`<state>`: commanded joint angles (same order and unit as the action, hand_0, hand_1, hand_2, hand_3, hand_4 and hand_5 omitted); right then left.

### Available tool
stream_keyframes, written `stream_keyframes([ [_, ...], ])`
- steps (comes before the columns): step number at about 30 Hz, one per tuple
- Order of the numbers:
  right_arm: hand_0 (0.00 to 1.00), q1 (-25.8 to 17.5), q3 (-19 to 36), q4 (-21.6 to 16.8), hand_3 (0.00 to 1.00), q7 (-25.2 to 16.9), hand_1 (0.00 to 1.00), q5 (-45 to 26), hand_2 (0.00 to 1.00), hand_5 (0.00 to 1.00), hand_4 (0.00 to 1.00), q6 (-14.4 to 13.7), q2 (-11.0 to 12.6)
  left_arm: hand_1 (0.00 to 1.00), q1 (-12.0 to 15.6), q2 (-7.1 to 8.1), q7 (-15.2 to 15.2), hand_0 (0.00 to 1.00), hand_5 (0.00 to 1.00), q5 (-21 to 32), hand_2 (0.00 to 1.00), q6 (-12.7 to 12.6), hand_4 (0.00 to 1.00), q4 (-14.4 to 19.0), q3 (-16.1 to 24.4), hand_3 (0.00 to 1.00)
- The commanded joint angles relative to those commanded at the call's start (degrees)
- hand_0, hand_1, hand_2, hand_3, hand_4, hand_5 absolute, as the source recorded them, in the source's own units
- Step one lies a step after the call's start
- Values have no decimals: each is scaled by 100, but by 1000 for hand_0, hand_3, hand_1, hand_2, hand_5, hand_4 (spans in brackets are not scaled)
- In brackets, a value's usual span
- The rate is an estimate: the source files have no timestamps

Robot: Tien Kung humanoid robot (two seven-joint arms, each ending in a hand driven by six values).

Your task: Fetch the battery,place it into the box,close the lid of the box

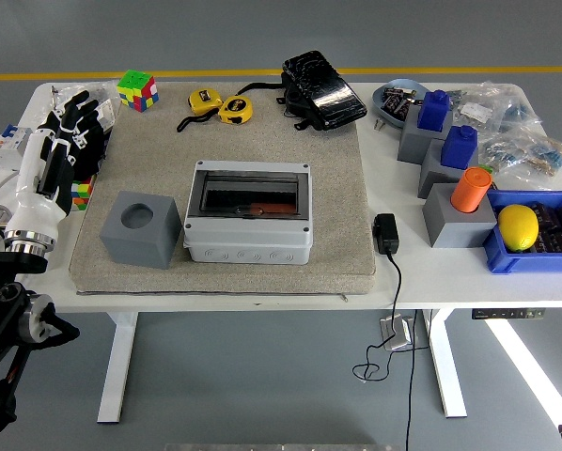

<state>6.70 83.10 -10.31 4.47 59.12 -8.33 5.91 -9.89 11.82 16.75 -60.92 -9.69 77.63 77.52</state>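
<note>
- Head view: left hand [72, 132] hovers over the bench's far left corner, above a heap of clear plastic bags; fingers [82, 111] spread apart, holding nothing.
- Right hand not in frame.
- Grey plastic enclosure box with a dark see-through lid [250, 222] sits mid-bench on the grey felt mat [337, 207]. Lid appears to lie down over the box. An orange-red shape shows through it; cannot tell what it is.
- Battery: cannot pick one out with certainty. Dark small parts lie in the blue plastic bin [544, 254] at the bench's right edge beside a yellow ball [518, 226]; too small to identify.
- Other items: grey cube block with a round hole [141, 228] just left of the box; multicoloured puzzle cube [136, 90] and two yellow tape measures [221, 105] along the far edge; black pouch [323, 89] at the far edge of the mat; black power adapter [385, 233] near the mat's right edge.
- Progress, judged: if the shape under the lid is the battery, the task is essentially finished. Otherwise fetching, placing and closing all remain.
</note>
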Motion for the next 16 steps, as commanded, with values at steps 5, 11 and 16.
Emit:
stream_keyframes([
  [5,837,0,-3,0,800,-1,780,-5,766,998,998,-2,0,998,3,-14,323,998,855,240,998,95,998,-71,-43,995],
  [11,837,7,-7,0,800,8,779,0,766,998,998,-2,-3,998,13,-66,1035,998,960,1524,998,332,998,-110,-123,998],
  [16,837,10,3,0,800,9,780,0,766,998,998,-8,1,973,16,-62,1247,919,998,2275,998,425,998,-106,-171,998],
])
